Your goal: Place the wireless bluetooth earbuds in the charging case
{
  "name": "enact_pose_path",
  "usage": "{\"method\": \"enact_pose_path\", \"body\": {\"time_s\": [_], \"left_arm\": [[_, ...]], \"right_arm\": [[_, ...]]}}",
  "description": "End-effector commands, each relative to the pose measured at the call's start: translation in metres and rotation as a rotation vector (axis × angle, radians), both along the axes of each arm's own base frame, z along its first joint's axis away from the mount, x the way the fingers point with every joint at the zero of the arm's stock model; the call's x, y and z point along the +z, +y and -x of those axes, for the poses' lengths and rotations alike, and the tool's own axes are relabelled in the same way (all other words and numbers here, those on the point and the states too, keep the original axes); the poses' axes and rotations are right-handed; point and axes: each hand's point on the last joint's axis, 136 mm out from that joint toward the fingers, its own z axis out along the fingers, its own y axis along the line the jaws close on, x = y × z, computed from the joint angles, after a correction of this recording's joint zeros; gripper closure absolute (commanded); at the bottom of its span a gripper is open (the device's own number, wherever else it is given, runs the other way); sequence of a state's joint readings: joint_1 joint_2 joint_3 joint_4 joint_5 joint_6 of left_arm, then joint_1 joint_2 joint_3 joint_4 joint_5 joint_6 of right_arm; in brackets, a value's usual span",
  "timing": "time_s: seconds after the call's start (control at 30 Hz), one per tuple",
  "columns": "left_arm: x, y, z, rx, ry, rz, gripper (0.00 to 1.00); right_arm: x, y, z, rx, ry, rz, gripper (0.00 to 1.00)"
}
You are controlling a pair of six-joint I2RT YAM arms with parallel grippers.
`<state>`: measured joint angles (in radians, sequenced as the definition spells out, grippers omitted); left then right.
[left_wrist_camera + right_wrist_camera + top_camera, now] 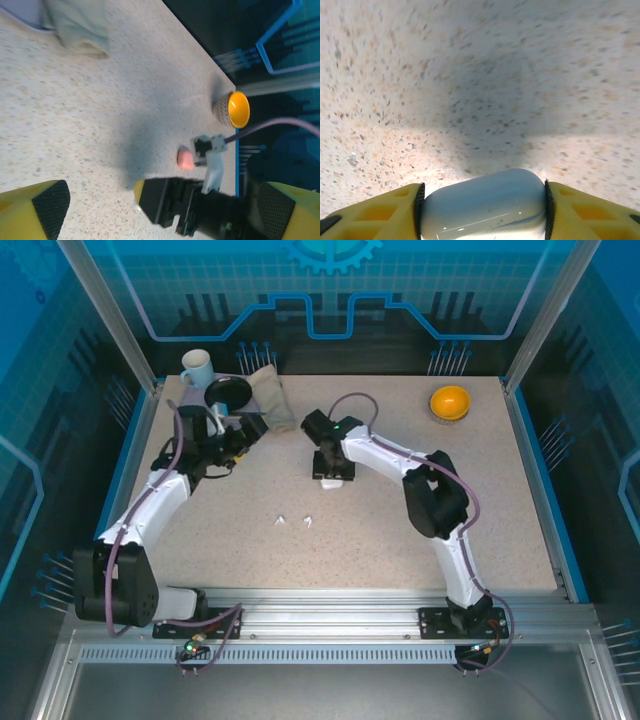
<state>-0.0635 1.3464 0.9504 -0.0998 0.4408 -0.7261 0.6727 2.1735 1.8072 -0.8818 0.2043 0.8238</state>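
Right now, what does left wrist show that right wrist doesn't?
Left wrist: orange bowl, pink item, cloth, and the left gripper open with nothing between its fingers. Right wrist: white case clamped in the right gripper, pads against both its ends. Both: speckled tabletop.

Left jaws wide, right jaws tight.
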Motion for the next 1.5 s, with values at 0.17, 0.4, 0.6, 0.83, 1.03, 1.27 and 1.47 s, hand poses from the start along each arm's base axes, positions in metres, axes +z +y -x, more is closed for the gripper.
{"method": "enact_pose_path", "body": {"time_s": [0.17,0.4,0.6,0.83,1.03,1.27,1.47], "left_arm": [[-0.022,-0.057,0.000,-0.152,-0.048,-0.043,0.01],[-0.019,-0.062,0.000,-0.154,-0.053,-0.055,0.01],[-0.010,-0.059,-0.001,-0.150,-0.072,-0.072,0.01],[-0.001,-0.060,-0.002,-0.158,-0.089,-0.083,0.01],[0.005,-0.059,0.000,-0.162,-0.106,-0.094,0.01],[0.006,-0.058,0.000,-0.165,-0.105,-0.106,0.01],[0.009,-0.058,-0.001,-0.161,-0.109,-0.103,0.01]], "right_arm": [[0.012,-0.017,-0.017,-0.177,-0.032,-0.086,0.52],[-0.021,-0.027,-0.001,-0.195,0.035,0.012,0.52],[-0.036,-0.031,0.010,-0.203,0.072,0.066,0.44],[-0.036,-0.019,0.012,-0.058,0.071,0.049,0.22],[-0.026,-0.015,0.011,0.106,0.062,0.058,0.21],[-0.036,-0.014,0.014,0.210,0.115,0.098,0.22],[-0.045,-0.018,0.018,0.203,0.143,0.125,0.24]]}}
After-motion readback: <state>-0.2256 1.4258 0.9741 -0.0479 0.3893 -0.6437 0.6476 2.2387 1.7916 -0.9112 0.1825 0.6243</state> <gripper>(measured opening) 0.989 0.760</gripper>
